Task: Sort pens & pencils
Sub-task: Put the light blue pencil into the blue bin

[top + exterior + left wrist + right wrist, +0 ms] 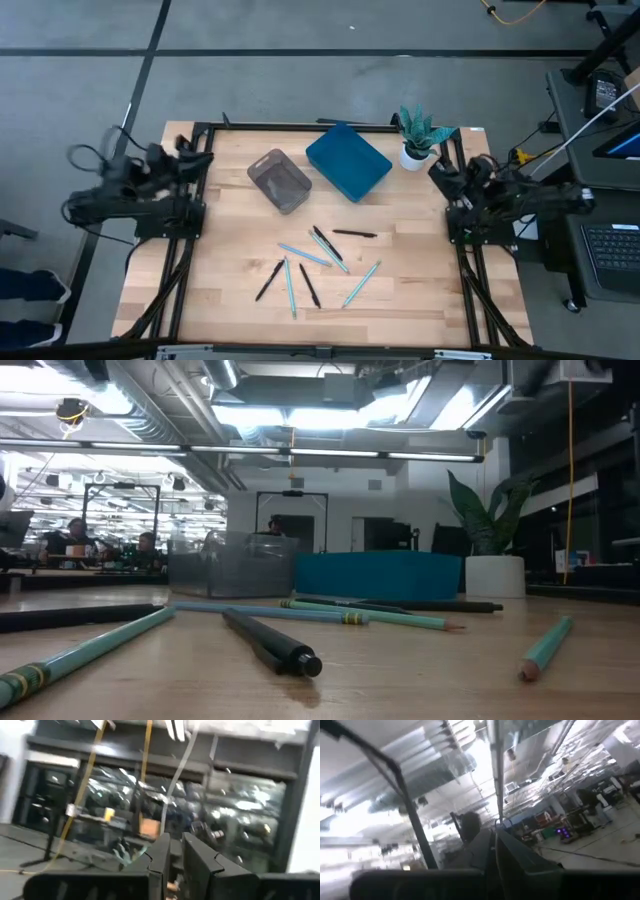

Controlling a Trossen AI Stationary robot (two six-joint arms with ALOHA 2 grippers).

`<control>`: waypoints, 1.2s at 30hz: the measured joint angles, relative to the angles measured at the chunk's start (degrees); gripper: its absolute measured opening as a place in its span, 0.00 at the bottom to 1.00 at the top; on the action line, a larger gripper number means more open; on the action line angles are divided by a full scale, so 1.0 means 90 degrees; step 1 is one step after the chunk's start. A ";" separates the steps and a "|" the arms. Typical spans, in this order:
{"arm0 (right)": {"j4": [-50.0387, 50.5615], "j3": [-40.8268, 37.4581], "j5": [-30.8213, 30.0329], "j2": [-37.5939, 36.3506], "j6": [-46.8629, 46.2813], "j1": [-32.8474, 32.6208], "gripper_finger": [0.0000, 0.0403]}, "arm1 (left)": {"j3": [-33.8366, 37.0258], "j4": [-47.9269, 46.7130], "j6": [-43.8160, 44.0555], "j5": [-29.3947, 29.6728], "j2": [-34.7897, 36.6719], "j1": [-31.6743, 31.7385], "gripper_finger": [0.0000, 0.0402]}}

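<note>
Two containers at the far part of the wooden worktop (230, 250): a clear grey bin (279, 181) at left of centre and a teal bin (347, 160) just right of it, near but not touching. Nothing visible inside the clear grey bin through its walls; inside of the teal bin appears bare from above, though in the low view hidden behind its solid wall. A potted plant (419, 135) farther right, at the far right corner.

Pens & pencils (318, 262) all loose on the worktop, nearer than both bins, around the middle: some black, some light blue, scattered at different angles, a few crossing or touching at the centre of the group. Exact count hard to give, since the thin sticks overlap. In the low view one light blue stick cut off at the left edge, with blurred people visible in the room behind.

Left gripper (172, 857) raised at the left edge of the worktop, holding nothing, fingers with only a narrow gap. Right gripper (492, 845) raised at the right edge, fingers pressed together, holding nothing.
</note>
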State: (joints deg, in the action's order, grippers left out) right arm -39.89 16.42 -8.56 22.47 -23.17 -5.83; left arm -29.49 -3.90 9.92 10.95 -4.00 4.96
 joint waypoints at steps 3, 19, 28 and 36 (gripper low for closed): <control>0.0617 0.1373 0.0532 0.1256 0.0461 -0.0005 0.08 | -0.1196 -0.0796 -0.0205 -0.0470 -0.0630 -0.0001 0.11; 0.6602 0.7729 0.2405 0.6329 0.0606 -0.0130 0.08 | -0.4453 -0.5559 0.0507 -0.1333 -0.5159 -0.0712 0.11; 0.8857 0.8678 0.2189 0.7381 0.0103 -0.0221 0.08 | -0.5277 -0.7422 0.2720 -0.0313 -0.5692 -0.1858 0.11; 0.8995 0.8665 0.1765 0.7771 -0.0915 -0.0251 0.08 | -0.5275 -0.8317 0.5169 0.0683 -0.5683 -0.2767 0.11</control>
State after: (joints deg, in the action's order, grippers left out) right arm 41.07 94.41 7.33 92.41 -31.41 -8.08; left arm -76.97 -78.76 56.45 17.10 -55.16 -19.94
